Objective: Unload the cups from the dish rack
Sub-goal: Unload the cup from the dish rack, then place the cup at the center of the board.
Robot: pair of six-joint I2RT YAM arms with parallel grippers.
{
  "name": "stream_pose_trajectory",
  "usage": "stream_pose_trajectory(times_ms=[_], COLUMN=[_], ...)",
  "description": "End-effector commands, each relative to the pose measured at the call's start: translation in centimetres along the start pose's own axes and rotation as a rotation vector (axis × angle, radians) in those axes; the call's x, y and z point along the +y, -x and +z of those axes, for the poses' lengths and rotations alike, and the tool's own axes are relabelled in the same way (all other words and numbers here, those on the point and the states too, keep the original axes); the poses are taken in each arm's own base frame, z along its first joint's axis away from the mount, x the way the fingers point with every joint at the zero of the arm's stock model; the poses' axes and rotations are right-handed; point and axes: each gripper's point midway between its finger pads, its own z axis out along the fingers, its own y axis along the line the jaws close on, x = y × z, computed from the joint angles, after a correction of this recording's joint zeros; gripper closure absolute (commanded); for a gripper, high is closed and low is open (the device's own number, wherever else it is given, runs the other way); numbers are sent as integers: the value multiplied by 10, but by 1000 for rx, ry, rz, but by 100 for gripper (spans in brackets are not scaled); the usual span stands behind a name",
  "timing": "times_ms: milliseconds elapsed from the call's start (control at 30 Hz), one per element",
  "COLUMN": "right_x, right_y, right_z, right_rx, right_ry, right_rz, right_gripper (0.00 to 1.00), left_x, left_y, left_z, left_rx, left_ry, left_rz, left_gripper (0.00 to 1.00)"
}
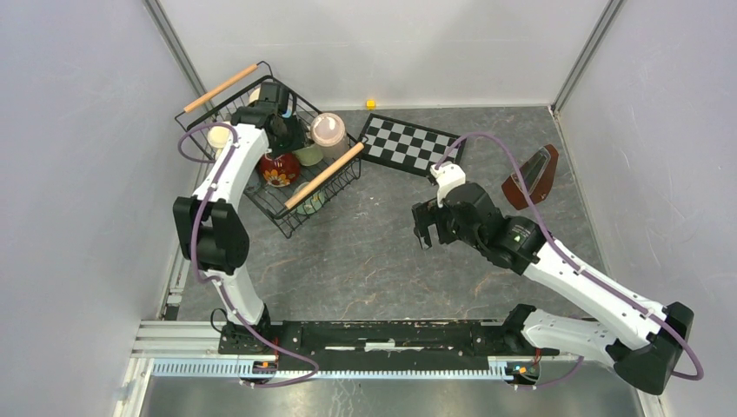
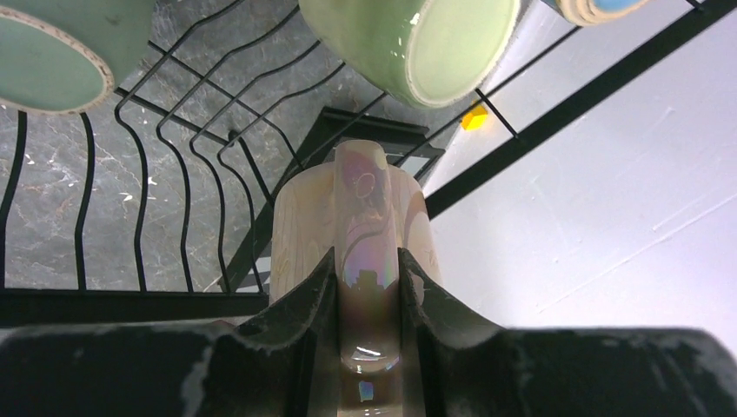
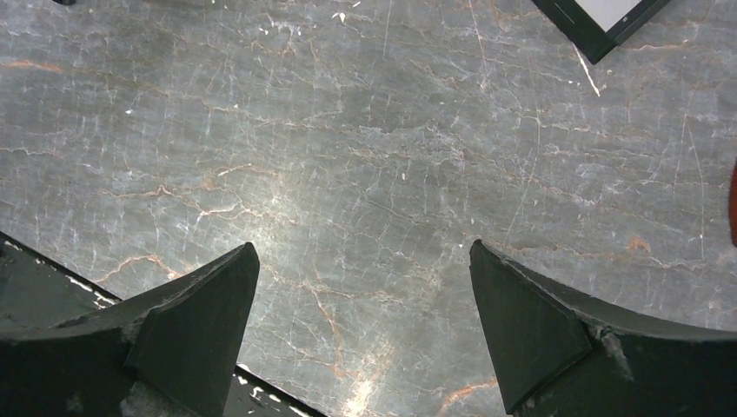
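The left tool (image 2: 368,291) pinches the glossy loop handle (image 2: 365,217) of a cream ceramic mug (image 2: 300,228) in the black wire dish rack (image 1: 323,175); the mug is likely slippery and breakable. The right tool (image 3: 361,300) gapes empty.

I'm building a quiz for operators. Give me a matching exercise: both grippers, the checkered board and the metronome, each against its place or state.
1 left gripper
2 right gripper
3 checkered board
4 metronome

A open over bare table
B farthest right on the table
C shut on the handle of the cream mug, in the dish rack
D flat beside the rack

Pairs: 1-C, 2-A, 3-D, 4-B
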Motion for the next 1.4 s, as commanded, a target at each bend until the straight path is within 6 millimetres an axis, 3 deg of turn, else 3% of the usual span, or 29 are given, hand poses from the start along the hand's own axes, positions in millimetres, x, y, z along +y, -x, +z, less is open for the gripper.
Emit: stream_pose_trajectory(times_ms=[0,433,667,867,1000,1367], right_x=[5,19,4,-6,-12,-30], right_y=[37,112,161,190,196,191], right_z=[-8,-2,5,11,10,13], right_rx=[-98,-259,-407,-465,-472,-453], right_ry=[3,44,155,255,248,270], right_rz=[23,42,106,148,149,190], right_gripper=[2,2,2,2,2,2], left_x=[-54,-61,-59,-60,-57,-21], left_y=[-37,-42,-50,-61,-74,-112], left_z=[-77,-119,-145,-166,-176,-186], left_rx=[164,183,217,262,303,435], left_ry=[-226,-281,-314,-352,-387,-449], left_rz=[16,93,143,199,291,552], left_gripper=[98,98,98,98,98,98])
